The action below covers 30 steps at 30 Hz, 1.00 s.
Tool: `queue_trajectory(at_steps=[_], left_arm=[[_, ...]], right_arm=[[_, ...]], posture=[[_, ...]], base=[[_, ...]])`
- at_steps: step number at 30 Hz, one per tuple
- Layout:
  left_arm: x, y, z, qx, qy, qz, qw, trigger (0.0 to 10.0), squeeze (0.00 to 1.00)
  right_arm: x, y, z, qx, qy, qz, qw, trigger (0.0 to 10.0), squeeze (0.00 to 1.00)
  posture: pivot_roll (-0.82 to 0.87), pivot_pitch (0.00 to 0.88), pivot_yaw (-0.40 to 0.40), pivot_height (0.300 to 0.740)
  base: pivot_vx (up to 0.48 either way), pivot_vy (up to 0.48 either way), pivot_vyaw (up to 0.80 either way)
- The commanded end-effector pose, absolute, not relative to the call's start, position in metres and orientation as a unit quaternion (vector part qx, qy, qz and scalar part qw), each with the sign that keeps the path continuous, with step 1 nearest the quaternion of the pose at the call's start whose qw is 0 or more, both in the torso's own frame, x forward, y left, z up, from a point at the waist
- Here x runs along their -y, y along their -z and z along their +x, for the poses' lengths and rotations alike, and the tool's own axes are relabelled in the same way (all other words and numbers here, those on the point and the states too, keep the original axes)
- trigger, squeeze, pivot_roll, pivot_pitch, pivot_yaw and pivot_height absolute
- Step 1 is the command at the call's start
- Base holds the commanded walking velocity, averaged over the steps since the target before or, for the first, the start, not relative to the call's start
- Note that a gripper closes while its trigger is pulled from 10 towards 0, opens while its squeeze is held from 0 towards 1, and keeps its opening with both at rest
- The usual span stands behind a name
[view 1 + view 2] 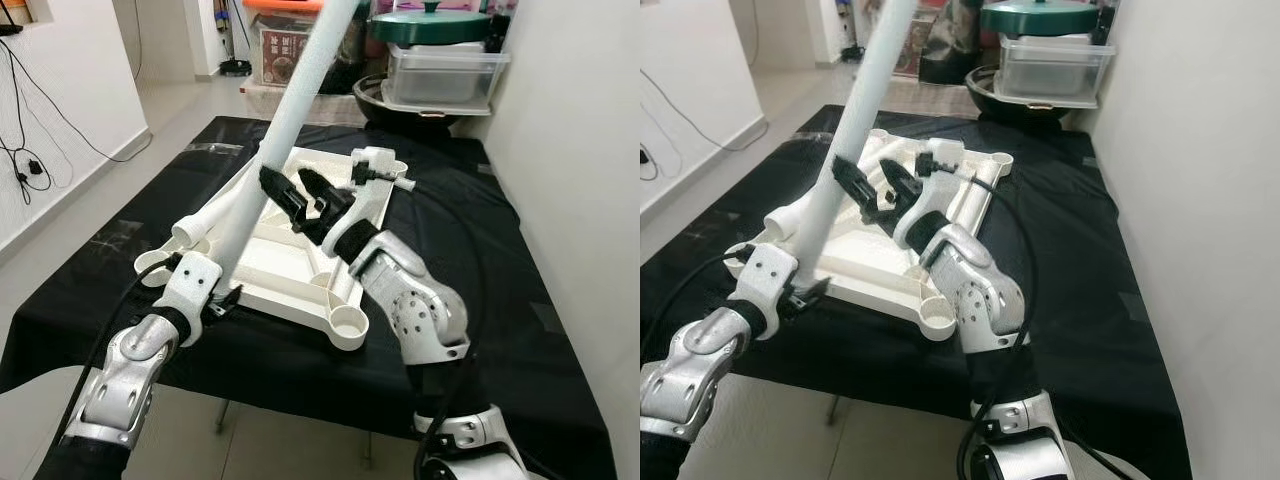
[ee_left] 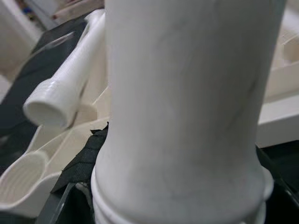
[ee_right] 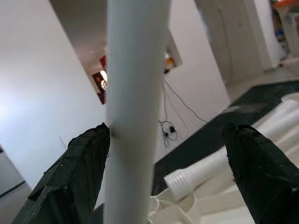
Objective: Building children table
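A white children's tabletop (image 1: pixel 285 268) lies upside down on a table under a black cloth (image 1: pixel 470 230). A long white table leg (image 1: pixel 300 90) rises tilted up and to the right from the tabletop's near left side. My left gripper (image 1: pixel 222 300) is shut on its lower end, which looms close in the left wrist view (image 2: pixel 187 116). My right gripper (image 1: pixel 300 195) stands open higher up around the leg (image 3: pixel 133 93); one finger (image 3: pixel 74 172) touches it, the other is well apart. A second leg (image 1: pixel 212 215) lies across the tabletop's left edge.
A round corner socket (image 1: pixel 350 326) sits at the tabletop's near right. Behind the table stand a clear plastic box (image 1: pixel 440 75), a green-lidded pot (image 1: pixel 428 25) and a black pan (image 1: pixel 375 100). A wall runs close on the right. Cables hang on the left wall (image 1: pixel 30 165).
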<state>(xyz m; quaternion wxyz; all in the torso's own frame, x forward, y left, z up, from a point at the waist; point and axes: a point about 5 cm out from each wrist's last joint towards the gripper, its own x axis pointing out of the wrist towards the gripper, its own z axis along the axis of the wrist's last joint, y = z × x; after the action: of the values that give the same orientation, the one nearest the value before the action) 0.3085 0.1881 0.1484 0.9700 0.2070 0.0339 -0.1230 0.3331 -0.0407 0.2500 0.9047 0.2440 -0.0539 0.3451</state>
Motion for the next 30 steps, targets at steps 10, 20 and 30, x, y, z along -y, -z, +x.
queue_trajectory(at_steps=[10, 20, 30], left_arm=[[-0.154, -0.135, 0.316, -0.028, 0.133, 0.356, 0.925, 10.0, 0.0], [-0.144, -0.136, 0.319, -0.014, 0.14, 0.373, 0.917, 10.0, 0.0], [-0.116, -0.14, 0.325, 0.008, 0.151, 0.368, 0.918, 10.0, 0.0]], right_arm=[[0.005, -0.223, 0.321, -0.055, -0.313, 0.373, 0.872, 10.0, 0.0], [-0.003, -0.216, 0.318, -0.082, -0.308, 0.387, 0.865, 10.0, 0.0], [0.02, -0.202, 0.339, -0.093, -0.158, 0.453, 0.872, 0.0, 0.0]], posture=[[0.09, 0.0, -0.048, 0.74], [0.09, 0.0, -0.045, 0.74], [0.1, 0.0, -0.045, 0.74]], base=[[0.0, 0.0, 0.0], [0.0, 0.0, 0.0], [0.0, 0.0, 0.0]])
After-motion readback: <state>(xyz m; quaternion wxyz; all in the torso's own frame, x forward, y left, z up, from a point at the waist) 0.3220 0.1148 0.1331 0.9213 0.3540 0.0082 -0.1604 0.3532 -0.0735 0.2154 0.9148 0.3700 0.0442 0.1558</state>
